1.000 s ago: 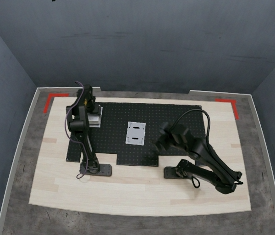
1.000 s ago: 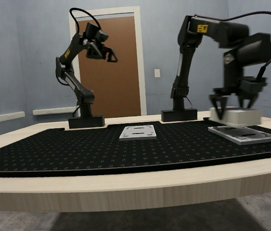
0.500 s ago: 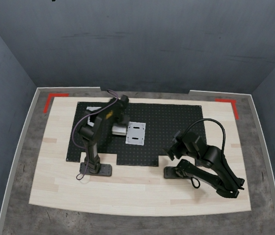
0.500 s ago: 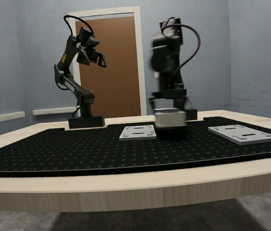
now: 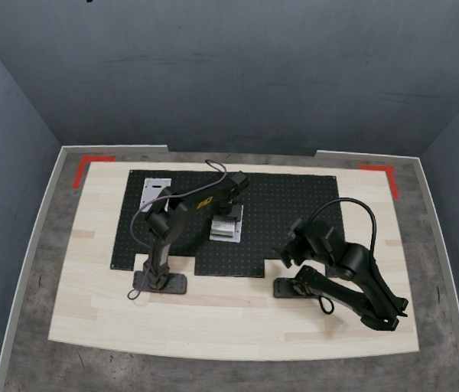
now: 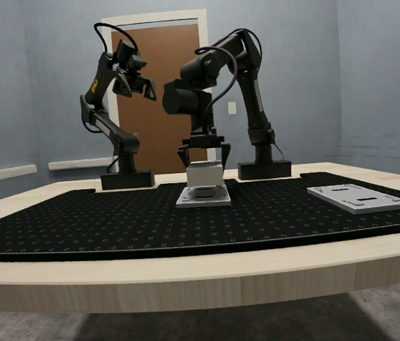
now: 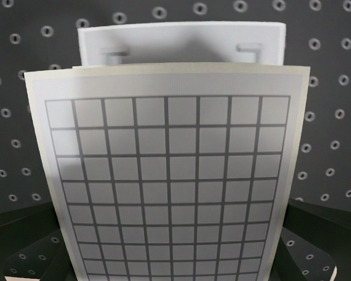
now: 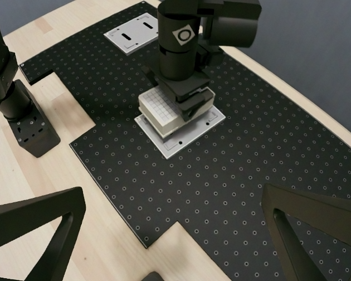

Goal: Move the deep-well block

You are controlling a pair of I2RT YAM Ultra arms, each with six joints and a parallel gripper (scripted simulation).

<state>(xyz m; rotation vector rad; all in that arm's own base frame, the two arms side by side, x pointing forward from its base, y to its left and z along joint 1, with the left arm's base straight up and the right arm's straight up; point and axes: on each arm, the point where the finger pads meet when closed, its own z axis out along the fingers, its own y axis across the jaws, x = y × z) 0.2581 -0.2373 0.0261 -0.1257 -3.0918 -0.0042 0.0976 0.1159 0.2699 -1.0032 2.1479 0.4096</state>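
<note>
The white deep-well block (image 5: 222, 228) (image 6: 205, 175) (image 7: 183, 168) (image 8: 158, 104) hangs roughly level above nest N2 (image 5: 238, 233) (image 6: 182, 200) (image 7: 181, 27) (image 8: 196, 131), a grey plate with raised corner locators. A gap shows under the block. My left gripper (image 6: 205, 167) (image 7: 172, 202) is shut on its long sides. Nest N1 (image 5: 151, 194) (image 6: 339, 196) (image 8: 136, 32) is empty. My right gripper (image 5: 281, 258) (image 6: 143, 96) (image 8: 172, 197) is open and empty, raised well to the side of N2. I cannot read the block's A1 mark.
Both nests sit on the black perforated board (image 5: 288, 210) (image 6: 119, 227) (image 8: 157, 193) on the wooden table (image 5: 221, 328). My left arm reaches across between N1 and N2 in the top view. My right arm is folded at that view's right. The wall stands behind the board.
</note>
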